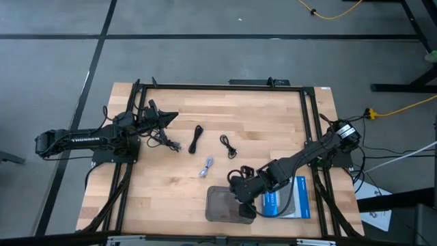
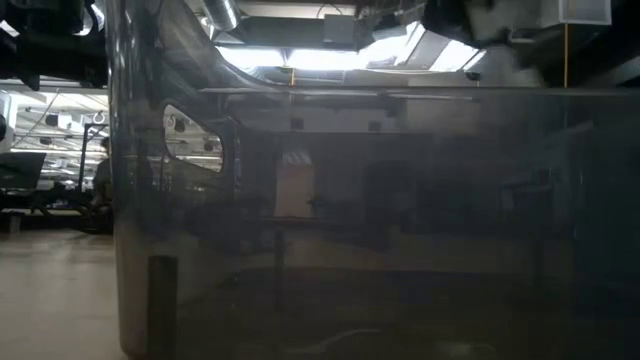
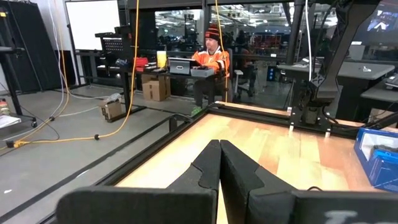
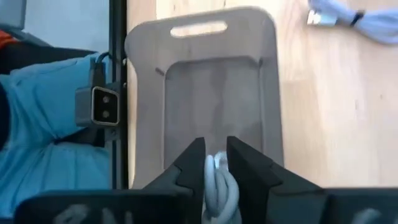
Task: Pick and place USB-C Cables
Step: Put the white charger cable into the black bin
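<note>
A grey tray (image 1: 218, 205) lies near the table's near edge; the right wrist view shows its floor (image 4: 214, 93) and its handle slot. My right gripper (image 1: 242, 197) hovers over the tray's right end, shut on a pale lavender USB-C cable (image 4: 217, 180). A second lavender cable (image 1: 207, 166) (image 4: 357, 22) lies on the wood just beyond the tray. Three black cable bundles (image 1: 164, 142) (image 1: 196, 139) (image 1: 227, 145) rest on the table's middle. My left gripper (image 1: 171, 117) (image 3: 219, 155) is shut and holds nothing, above the table's left side next to the leftmost black bundle. My right gripper pinches the pale cable bundle (image 4: 216, 171) between its two fingers (image 4: 189, 165), coming from above and pointing down. The coil bulges out between the fingertips over the tray's floor. Whether it touches the floor cannot be told.
A blue-and-grey flat box (image 1: 287, 198) lies right of the tray, under my right arm. A black frame (image 1: 218, 87) borders the table. The low view looks through the tray's murky wall (image 2: 300, 220). A seated person in orange (image 3: 211, 56) is in the room beyond.
</note>
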